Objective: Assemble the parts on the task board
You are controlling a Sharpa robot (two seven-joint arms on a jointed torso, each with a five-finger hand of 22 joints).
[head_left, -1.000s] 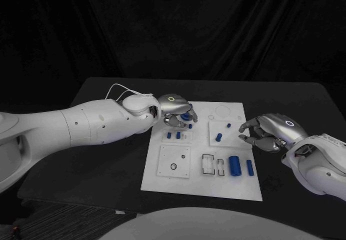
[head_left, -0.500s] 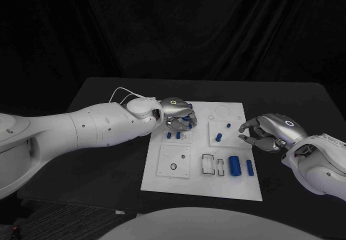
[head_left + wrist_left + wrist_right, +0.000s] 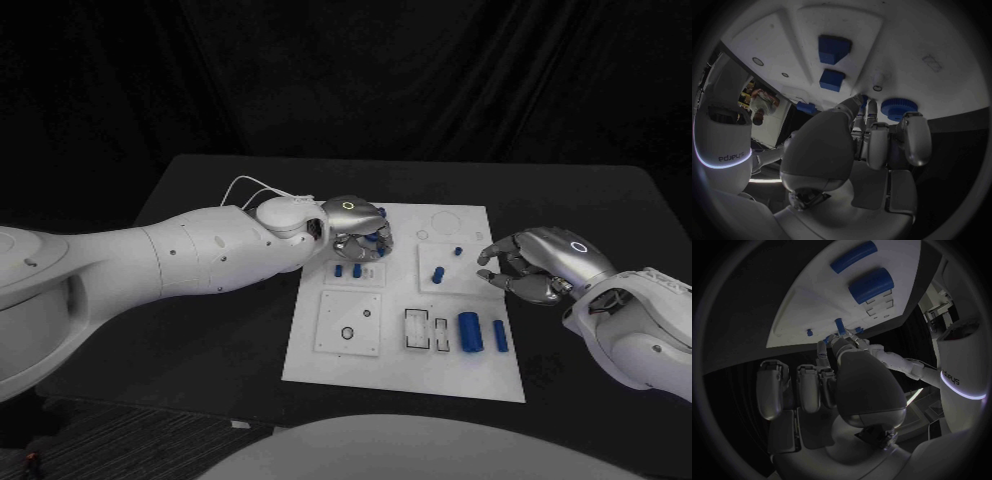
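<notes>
The white task board (image 3: 433, 370) lies mid-table. My left hand (image 3: 355, 228) is down on its far left corner, fingertips closed around a small blue block (image 3: 898, 108) that sits against the board (image 3: 942, 45). Two small blue blocks (image 3: 348, 270) stand just in front of that hand, and they also show as blue blocks (image 3: 833, 62). My right hand (image 3: 541, 262) hovers off the board's right edge with its fingers curled in and nothing visible in them. Small blue pegs (image 3: 459, 250) stand beside its fingertips, one such peg (image 3: 839, 325) showing past them.
A thick blue cylinder (image 3: 469, 332) and a slimmer one (image 3: 500, 335) lie near the board's front right, the thick cylinder (image 3: 871, 285) and the slim cylinder (image 3: 853, 256) showing again. A white cable (image 3: 245, 185) loops at my left wrist. Black table surrounds the board.
My left hand has sunk towards the board with the small blue block, which is now mostly hidden under its fingers. The right hand has stayed put.
</notes>
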